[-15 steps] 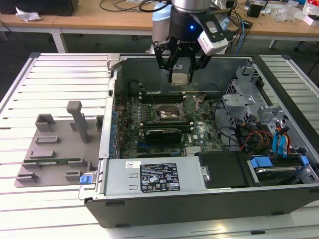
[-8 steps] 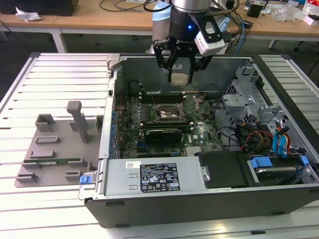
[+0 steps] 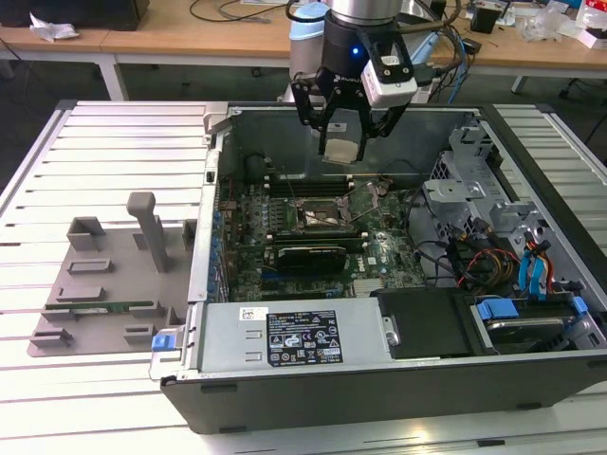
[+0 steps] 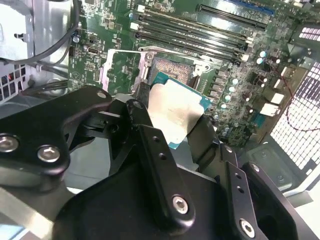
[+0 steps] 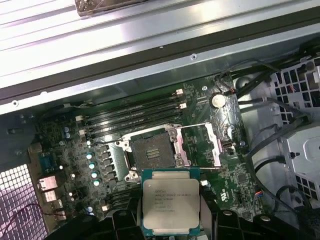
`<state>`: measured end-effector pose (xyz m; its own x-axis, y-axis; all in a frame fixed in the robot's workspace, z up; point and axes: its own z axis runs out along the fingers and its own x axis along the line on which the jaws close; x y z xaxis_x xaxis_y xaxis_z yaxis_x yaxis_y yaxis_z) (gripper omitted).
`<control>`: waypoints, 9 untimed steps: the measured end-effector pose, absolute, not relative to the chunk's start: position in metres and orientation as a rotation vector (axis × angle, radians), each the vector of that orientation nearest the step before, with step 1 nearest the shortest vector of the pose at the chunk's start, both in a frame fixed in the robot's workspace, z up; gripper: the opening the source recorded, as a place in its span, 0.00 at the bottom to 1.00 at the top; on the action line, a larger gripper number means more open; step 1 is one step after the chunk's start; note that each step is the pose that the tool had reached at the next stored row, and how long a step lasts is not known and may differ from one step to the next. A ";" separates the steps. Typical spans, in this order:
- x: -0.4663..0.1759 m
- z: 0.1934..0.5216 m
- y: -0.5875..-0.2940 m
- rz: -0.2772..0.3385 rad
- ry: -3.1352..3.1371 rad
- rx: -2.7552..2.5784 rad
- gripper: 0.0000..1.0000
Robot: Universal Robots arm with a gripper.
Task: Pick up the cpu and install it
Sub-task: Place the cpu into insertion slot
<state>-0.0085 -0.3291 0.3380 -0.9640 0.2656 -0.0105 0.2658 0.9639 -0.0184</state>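
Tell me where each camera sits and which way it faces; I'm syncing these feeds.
Exterior view: off the arm, high, looking down into the open computer case; arm and jaws show, holding the cpu.
First wrist view: on the wrist, looking down at the socket; jaws flank the cpu.
Second wrist view: on the wrist, looking past black jaws at the cpu.
Shared: both wrist views show cpu and open socket.

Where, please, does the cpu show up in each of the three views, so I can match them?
Exterior view: the cpu, held in the gripper, sits in the upper middle of the picture.
Second wrist view: the cpu, tilted, with the socket beyond it.
First wrist view: the cpu, face-on, beside the socket.
Shared landmark: the open socket.
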 end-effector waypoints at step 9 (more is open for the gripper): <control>-0.009 0.338 -0.329 -0.031 3.083 0.564 0.55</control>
<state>-0.0085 -0.3291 0.3379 -0.9353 0.3538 -0.0104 0.3540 0.9351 -0.0185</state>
